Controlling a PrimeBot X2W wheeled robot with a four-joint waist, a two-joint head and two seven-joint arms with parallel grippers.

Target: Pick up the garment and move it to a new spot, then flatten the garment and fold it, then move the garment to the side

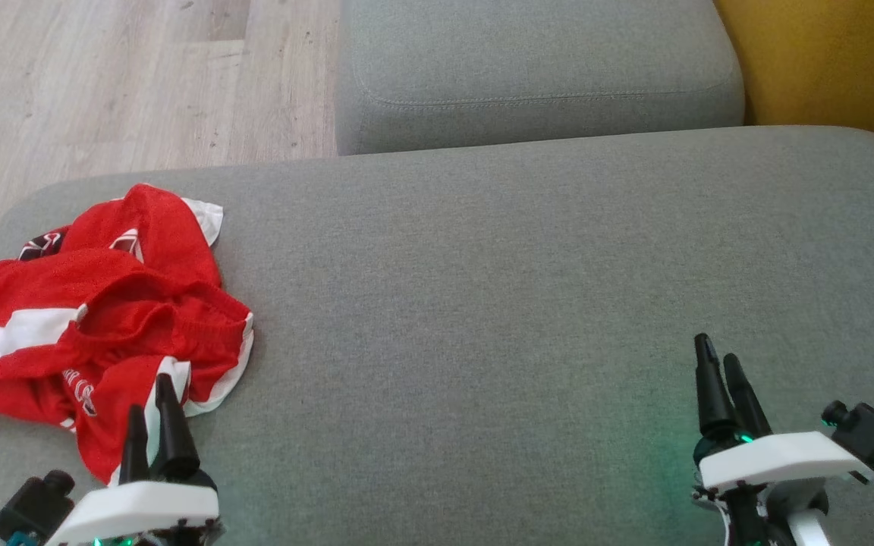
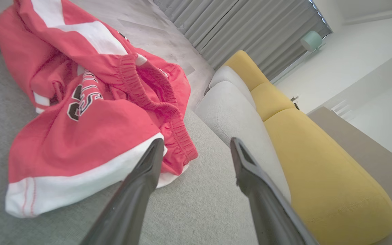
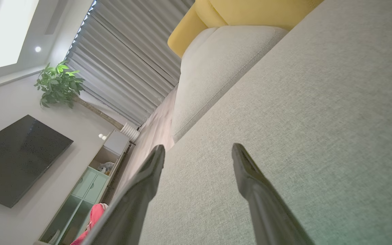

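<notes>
The garment (image 1: pixel 103 318) is a red piece of sportswear with white stripes and dark lettering, lying crumpled at the left end of the grey sofa seat (image 1: pixel 520 303). My left gripper (image 1: pixel 150 394) hovers open just in front of its near hem, holding nothing. In the left wrist view the garment (image 2: pixel 90 112) spreads ahead and to the left of the open left gripper (image 2: pixel 197 144). My right gripper (image 1: pixel 719 364) stands open over bare cushion at the lower right. The right wrist view has the right gripper (image 3: pixel 198 151) open above the seat, with a red scrap of the garment (image 3: pixel 94 217) at the bottom left.
A second grey cushion (image 1: pixel 536 76) lies beyond the seat, with a yellow cushion (image 1: pixel 831 61) at the top right. Pale wooden floor (image 1: pixel 103 83) lies to the upper left, past the seat's left edge. A wide stretch of bare seat separates the garment from my right gripper.
</notes>
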